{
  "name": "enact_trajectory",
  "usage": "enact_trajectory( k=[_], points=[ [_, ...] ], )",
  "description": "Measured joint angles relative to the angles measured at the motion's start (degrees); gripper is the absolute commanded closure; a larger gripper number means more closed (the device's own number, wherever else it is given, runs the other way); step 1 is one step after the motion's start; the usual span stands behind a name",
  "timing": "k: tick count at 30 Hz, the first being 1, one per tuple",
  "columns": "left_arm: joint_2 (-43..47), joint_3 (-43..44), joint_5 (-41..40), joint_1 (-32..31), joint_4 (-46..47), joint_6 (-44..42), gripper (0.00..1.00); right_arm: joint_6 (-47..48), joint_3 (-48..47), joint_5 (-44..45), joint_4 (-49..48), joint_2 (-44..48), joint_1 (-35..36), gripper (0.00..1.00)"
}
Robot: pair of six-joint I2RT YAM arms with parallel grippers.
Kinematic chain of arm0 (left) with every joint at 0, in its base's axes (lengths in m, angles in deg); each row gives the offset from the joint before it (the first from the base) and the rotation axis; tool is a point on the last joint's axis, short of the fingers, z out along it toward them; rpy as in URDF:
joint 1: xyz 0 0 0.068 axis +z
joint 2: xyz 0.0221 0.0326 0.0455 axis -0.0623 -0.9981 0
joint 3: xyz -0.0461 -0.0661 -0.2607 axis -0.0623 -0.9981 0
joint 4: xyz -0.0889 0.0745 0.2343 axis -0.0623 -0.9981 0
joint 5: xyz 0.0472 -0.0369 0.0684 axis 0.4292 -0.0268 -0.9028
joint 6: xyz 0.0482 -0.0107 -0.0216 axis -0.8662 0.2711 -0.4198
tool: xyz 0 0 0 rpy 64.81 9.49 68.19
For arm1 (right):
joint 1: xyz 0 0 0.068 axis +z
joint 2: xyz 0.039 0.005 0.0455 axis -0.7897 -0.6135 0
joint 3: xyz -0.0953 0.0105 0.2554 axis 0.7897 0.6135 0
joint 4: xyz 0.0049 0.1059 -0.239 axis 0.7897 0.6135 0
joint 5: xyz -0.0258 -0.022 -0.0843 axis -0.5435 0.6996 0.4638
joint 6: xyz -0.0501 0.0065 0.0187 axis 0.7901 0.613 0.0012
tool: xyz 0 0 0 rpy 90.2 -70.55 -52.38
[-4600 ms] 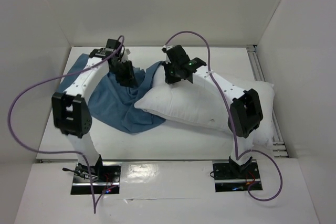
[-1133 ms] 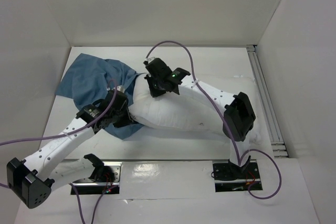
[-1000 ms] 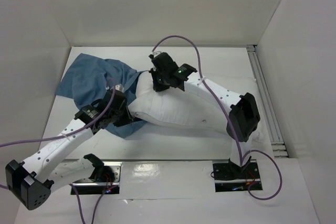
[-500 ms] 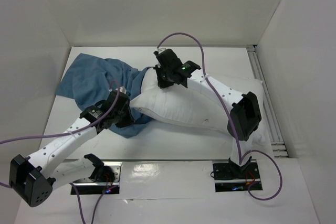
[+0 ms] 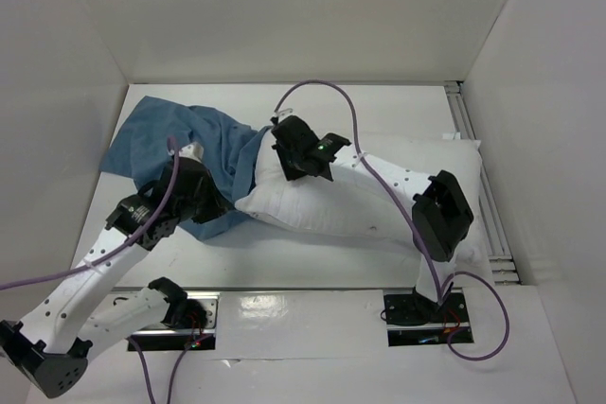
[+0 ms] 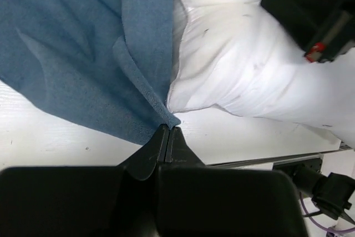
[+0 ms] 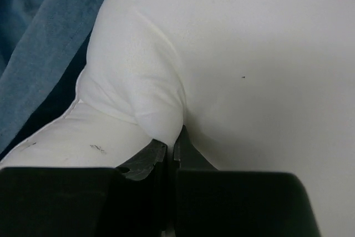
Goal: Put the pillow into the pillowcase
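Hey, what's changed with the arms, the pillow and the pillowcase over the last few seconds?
The left gripper came from the pillowcase's far side to its near edge and closed on it, beside the pillow's corner. The right gripper slid slightly left and nearer, dragging the pillow's end against the blue cloth. Unchanged: the right gripper's hold on the pillow.

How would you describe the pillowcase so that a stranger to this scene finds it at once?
Start at the white table, then look at its far left part. There the pillowcase lies against the left end of the white pillow. It is the only blue thing: a limp, wrinkled cloth, flat where the pillow is thick.
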Motion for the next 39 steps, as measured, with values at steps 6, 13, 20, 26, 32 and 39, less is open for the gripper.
enact_trajectory(
  k=[6,13,20,26,32,39],
  points=[
    [3.52,0.59,1.18,0.00,-0.96,-1.07,1.00,-2.45,-0.17,5.16,-0.33,-1.73,3.06,1.00],
    [6.95,-1.33,6.25,0.20,0.00,-7.10,0.13,-4.35,-0.35,7.15,-0.48,-2.84,4.00,1.00],
    [-4.07,0.87,1.03,0.59,2.10,-6.34,0.24,-4.96,-0.35,7.37,-0.52,-2.89,4.11,1.00],
    [-15.19,0.98,0.90,3.61,6.14,-6.27,0.20,-4.98,-0.33,7.34,-0.63,-2.86,4.11,1.00],
    [-20.68,0.98,5.29,9.05,10.51,-6.47,0.18,-4.98,-0.17,7.32,-0.79,-2.80,4.11,1.00],
    [-29.97,1.14,12.28,10.62,13.92,-8.48,0.39,-5.01,-0.13,7.32,-0.90,-2.78,4.11,1.00]
  ],
)
